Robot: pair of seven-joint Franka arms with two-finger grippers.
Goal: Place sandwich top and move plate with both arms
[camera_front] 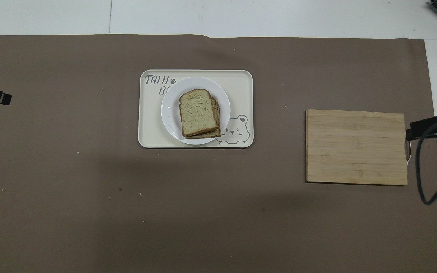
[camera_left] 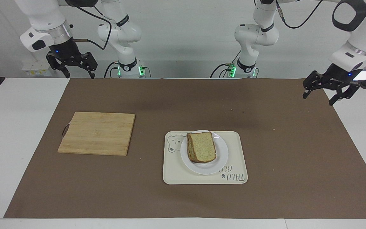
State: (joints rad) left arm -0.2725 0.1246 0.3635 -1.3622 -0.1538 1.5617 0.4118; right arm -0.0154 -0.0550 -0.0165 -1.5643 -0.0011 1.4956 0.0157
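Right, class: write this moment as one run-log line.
sandwich top: on sandwich | plate: on tray | left gripper: open, over mat edge | right gripper: open, waiting
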